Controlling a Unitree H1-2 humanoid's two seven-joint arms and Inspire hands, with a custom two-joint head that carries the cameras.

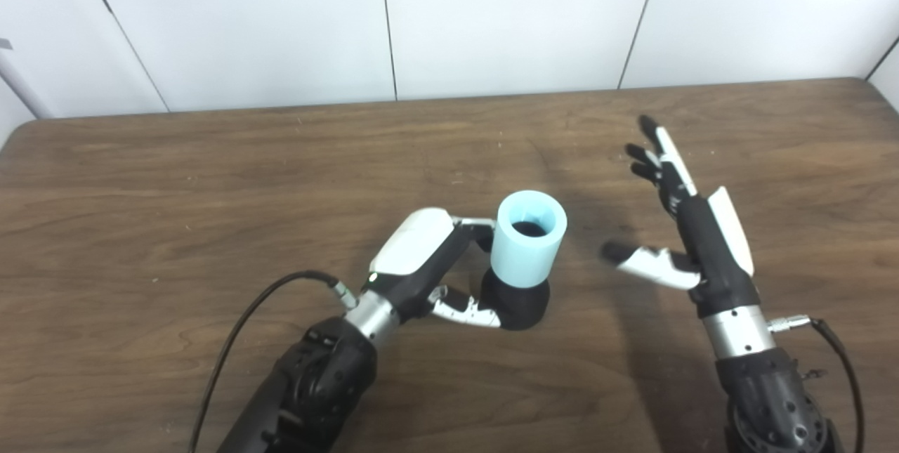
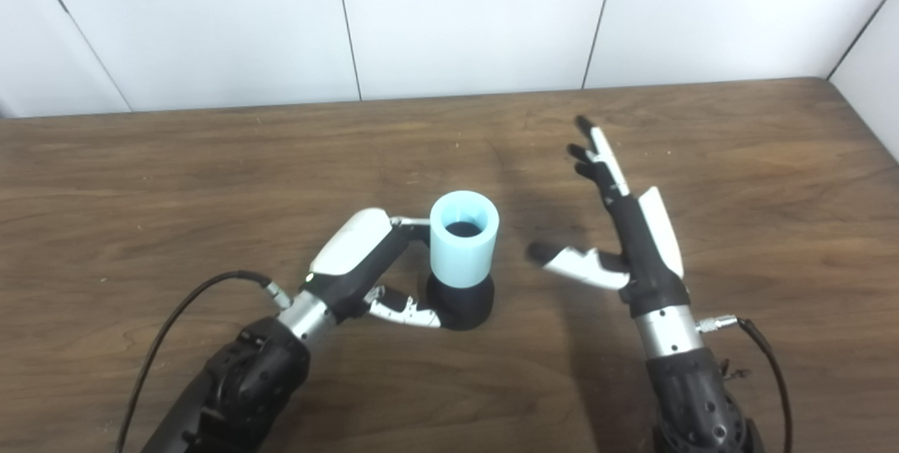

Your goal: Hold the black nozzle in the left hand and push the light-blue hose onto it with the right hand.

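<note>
The black nozzle stands upright near the middle of the wooden table. A short light-blue hose piece sits over its top, open end up, with the nozzle's dark tip visible inside. My left hand is wrapped around the nozzle's base, thumb in front and fingers behind, partly hidden by the hose. My right hand hovers to the right of the hose, apart from it, fingers spread and pointing away, thumb toward the hose, holding nothing.
A white panelled wall runs behind the table's far edge. Black cables trail from both wrists, the left cable looping over the table and the right cable near the front right corner.
</note>
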